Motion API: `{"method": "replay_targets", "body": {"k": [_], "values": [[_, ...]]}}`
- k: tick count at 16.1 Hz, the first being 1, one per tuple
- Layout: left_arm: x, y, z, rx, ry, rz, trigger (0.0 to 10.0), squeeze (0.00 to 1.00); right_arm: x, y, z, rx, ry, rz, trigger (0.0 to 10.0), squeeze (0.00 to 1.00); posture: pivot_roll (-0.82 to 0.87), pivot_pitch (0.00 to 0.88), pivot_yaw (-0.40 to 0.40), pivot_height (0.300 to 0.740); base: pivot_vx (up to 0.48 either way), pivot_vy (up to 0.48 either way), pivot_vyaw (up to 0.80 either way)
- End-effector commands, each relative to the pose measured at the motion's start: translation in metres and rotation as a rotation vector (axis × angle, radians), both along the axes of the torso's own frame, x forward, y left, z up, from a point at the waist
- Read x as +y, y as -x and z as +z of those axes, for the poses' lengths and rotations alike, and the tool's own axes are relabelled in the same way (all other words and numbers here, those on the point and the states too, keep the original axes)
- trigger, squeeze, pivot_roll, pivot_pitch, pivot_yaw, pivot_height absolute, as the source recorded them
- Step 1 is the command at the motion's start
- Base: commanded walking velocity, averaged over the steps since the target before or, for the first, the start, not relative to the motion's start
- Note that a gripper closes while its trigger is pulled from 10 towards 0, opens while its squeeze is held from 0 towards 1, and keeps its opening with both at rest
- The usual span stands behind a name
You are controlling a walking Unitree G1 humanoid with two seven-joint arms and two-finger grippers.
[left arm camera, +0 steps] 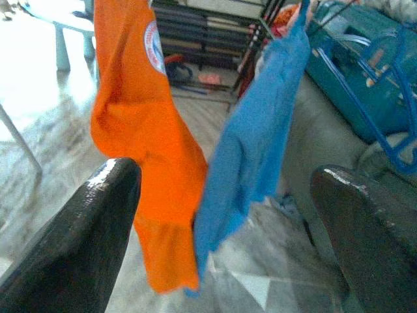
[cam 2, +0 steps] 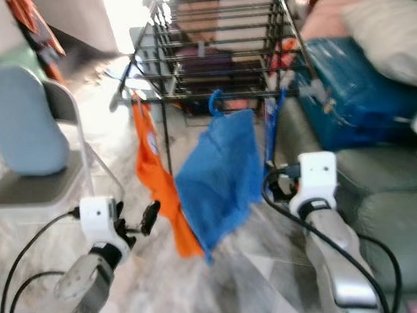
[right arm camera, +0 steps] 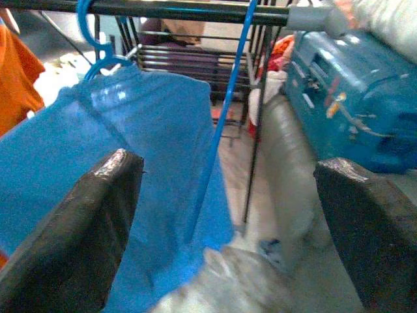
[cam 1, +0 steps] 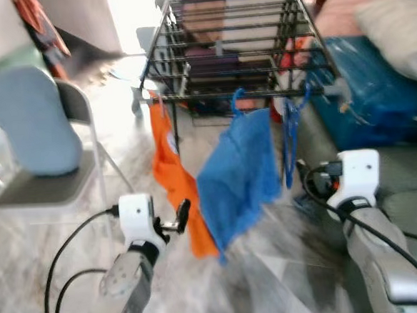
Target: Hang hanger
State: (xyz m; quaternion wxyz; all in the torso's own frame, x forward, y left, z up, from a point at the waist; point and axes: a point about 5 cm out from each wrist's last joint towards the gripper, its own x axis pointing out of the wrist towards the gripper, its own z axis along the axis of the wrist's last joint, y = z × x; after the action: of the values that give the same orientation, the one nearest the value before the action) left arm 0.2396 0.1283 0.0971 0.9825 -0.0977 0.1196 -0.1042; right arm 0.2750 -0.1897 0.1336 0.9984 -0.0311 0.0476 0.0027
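Observation:
A blue shirt point(cam 1: 241, 168) hangs on a blue hanger whose hook point(right arm camera: 91, 32) sits over the front rail point(right arm camera: 182, 10) of a black drying rack point(cam 1: 236, 40). To its left an orange shirt point(cam 1: 169, 163) hangs from the same rail. An empty blue hanger point(cam 1: 290, 133) dangles from the rail at the right. My left gripper point(cam 1: 180, 217) is low in front of the orange shirt, open and holding nothing. My right gripper point(right arm camera: 228, 163) is open too, just below and in front of the empty hanger and the blue shirt's edge.
A grey folding chair point(cam 1: 49, 185) with a blue-grey cushion point(cam 1: 34, 122) stands at the left. Right of the rack are a blue case point(cam 1: 376, 94), pillows point(cam 1: 396, 25) and a grey sofa point(cam 1: 410, 178). The floor point(cam 1: 273, 266) below the shirts is pale marble.

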Motion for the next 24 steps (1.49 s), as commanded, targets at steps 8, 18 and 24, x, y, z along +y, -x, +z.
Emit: {"method": "replay_targets", "body": {"k": [8, 18, 24], "values": [[0.003, -0.003, 0.000, -0.010, -0.026, 0.021, 10.0, 0.00, 0.018, -0.009, 0.007, -0.036, -0.040, 0.092, 10.0, 0.00, -0.09, 0.000, 0.018, 0.740, -0.323, 0.000, 0.00], [0.018, -0.012, -0.001, -0.036, -0.097, 0.181, 10.0, 0.00, 0.025, -0.006, 0.010, -0.056, -0.015, 0.172, 10.0, 0.00, -0.11, 0.006, 0.018, 0.740, -0.027, 0.000, 0.40], [0.022, -0.014, -0.001, -0.044, -0.143, 0.234, 10.0, 0.00, 0.035, -0.009, 0.011, -0.066, -0.032, 0.220, 10.0, 0.00, -0.10, 0.008, 0.017, 0.740, 0.000, 0.000, 0.80]]}}
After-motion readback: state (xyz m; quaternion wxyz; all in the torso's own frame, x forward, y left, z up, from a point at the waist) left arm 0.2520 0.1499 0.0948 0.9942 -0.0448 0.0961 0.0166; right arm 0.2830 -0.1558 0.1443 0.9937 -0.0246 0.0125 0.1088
